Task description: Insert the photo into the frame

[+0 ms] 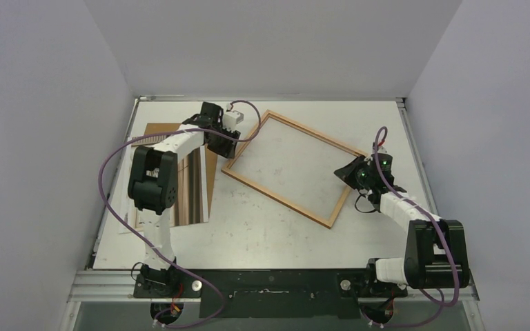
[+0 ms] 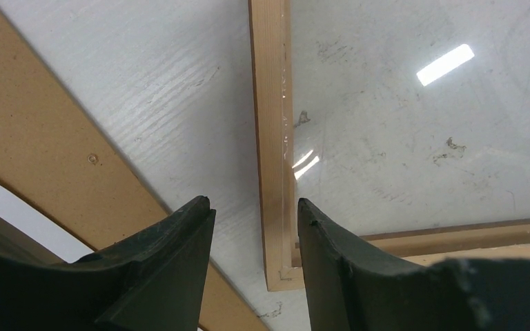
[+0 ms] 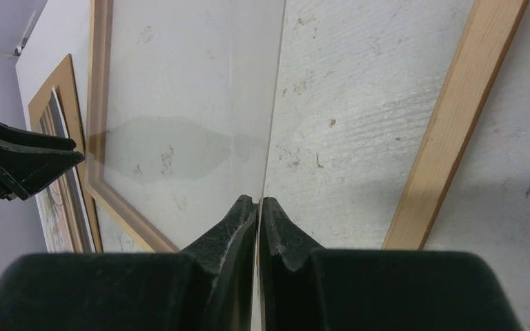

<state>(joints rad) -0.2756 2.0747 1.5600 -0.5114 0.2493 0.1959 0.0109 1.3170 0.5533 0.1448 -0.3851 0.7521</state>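
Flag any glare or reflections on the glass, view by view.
Left wrist: a bright white glare streak on the pane, with a fainter glint beside the frame border. Right wrist: a dim grey reflection or shadow on the pane. Top external: evenly lit, no glare.

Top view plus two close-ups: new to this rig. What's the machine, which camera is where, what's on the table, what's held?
Two small robot arms are bolted at the near edge of a white table. The wide picture looks down from above and behind them; each close-up comes from a wrist camera, so the dark shapes at the bottom are that arm's own pincer. On the table: a wooden picture frame, a striped plant photo and a brown fibreboard sheet. The left pincer is open, straddling the frame's border near a corner. The right pincer is shut on the thin edge of the clear pane.
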